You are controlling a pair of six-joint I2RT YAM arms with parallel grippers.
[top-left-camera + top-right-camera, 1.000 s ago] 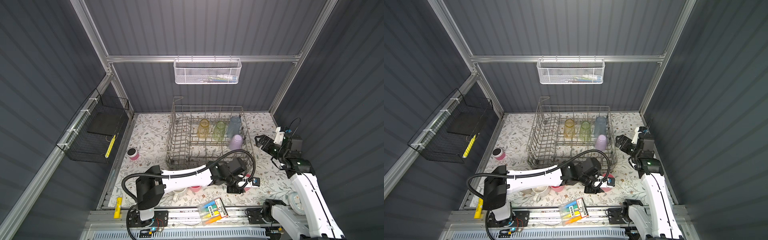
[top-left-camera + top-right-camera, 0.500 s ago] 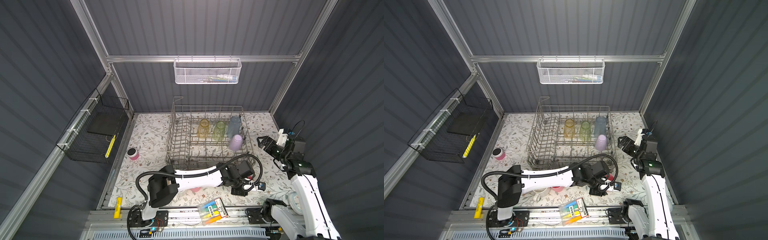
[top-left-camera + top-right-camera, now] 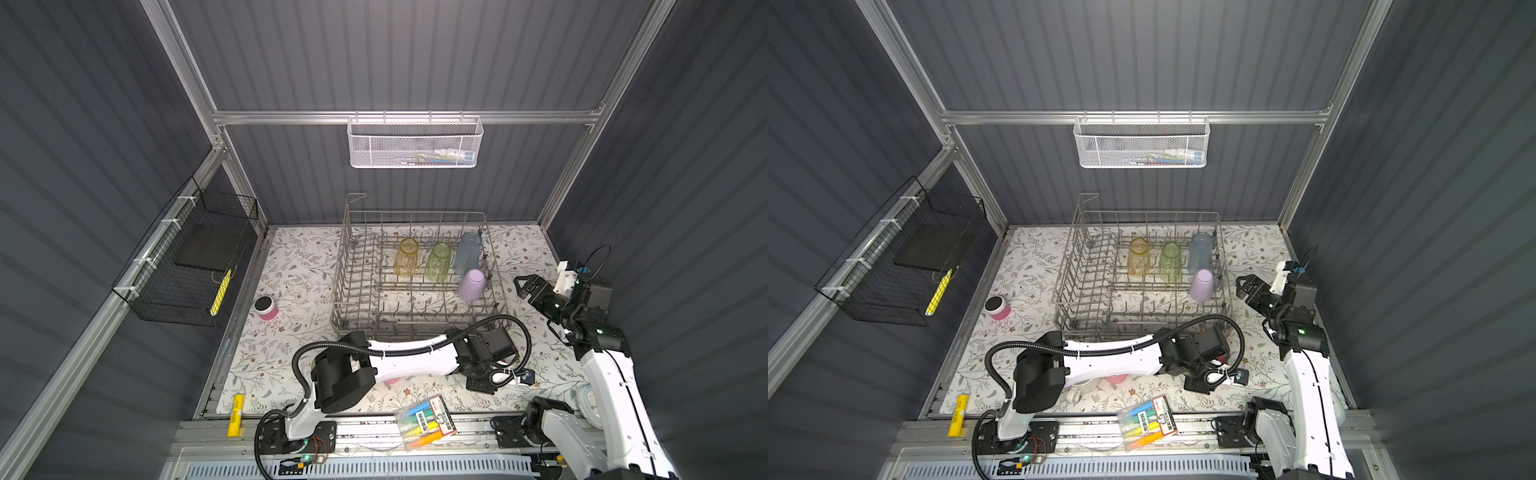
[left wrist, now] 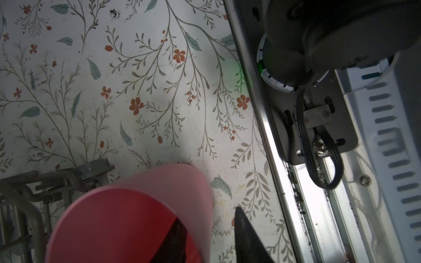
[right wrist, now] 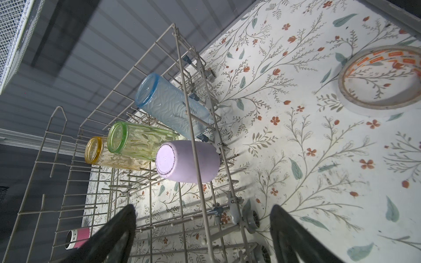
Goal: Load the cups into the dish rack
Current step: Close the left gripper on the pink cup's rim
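Note:
In the left wrist view a pink cup (image 4: 127,216) lies at my left gripper (image 4: 207,214). One finger is inside its mouth and the other stands outside its wall with a small gap showing. In both top views that gripper is hidden under its wrist, just in front of the dish rack (image 3: 345,266). Amber (image 3: 406,257), green (image 3: 438,262), clear-blue (image 3: 467,257) and lilac (image 3: 471,284) cups stand upside down in the rack. A second pink cup (image 3: 1117,378) and a cream mug (image 3: 1086,386) peek out from under the left arm. My right gripper (image 3: 524,286) hangs open and empty by the rack's right side.
A short pink pot with a black top (image 3: 266,307) sits left of the rack. A marker pack (image 3: 426,424) and a yellow tube (image 3: 236,419) lie on the front rail. A tape roll (image 5: 382,79) lies right of the rack. Black wire (image 3: 187,266) and white mesh (image 3: 413,143) baskets hang on the walls.
My left arm has stretched further right along the rack's front, and its fingers have narrowed around the pink cup's wall. The right arm has shifted slightly; its gripper stays open.

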